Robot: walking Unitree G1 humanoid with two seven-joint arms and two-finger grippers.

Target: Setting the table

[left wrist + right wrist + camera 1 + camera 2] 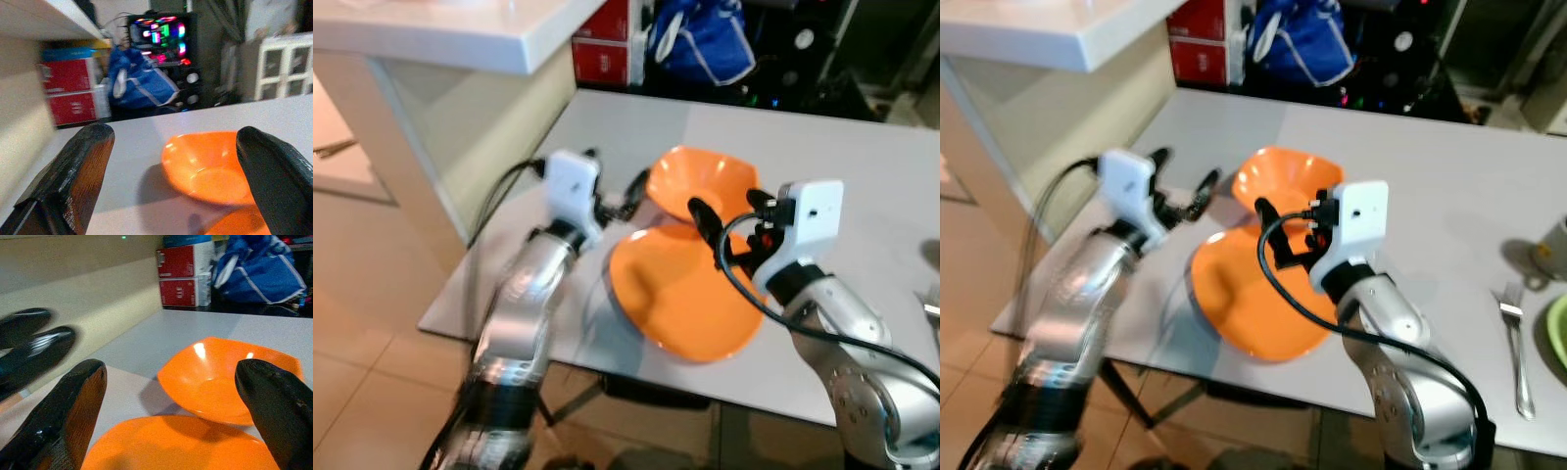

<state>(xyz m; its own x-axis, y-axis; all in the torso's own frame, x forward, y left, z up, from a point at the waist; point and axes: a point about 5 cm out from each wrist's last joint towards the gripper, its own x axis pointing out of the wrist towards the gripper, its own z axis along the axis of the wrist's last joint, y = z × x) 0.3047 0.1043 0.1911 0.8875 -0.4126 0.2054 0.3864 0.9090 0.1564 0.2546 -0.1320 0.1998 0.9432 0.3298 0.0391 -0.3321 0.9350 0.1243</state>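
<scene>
**Q:** Where are the dishes, and what are your grippers doing?

**A:** An orange bowl (697, 183) sits upright just beyond an orange plate (680, 294), on the grey table (862, 186). My left gripper (615, 196) and right gripper (713, 227) hover spread wide, holding nothing.

**Q:** What might go wrong?

**A:** I judge a finger could nudge the bowl's rim and tip it. Its opening faces up; the plate lies flat, long axis running left-far to right-near.
</scene>
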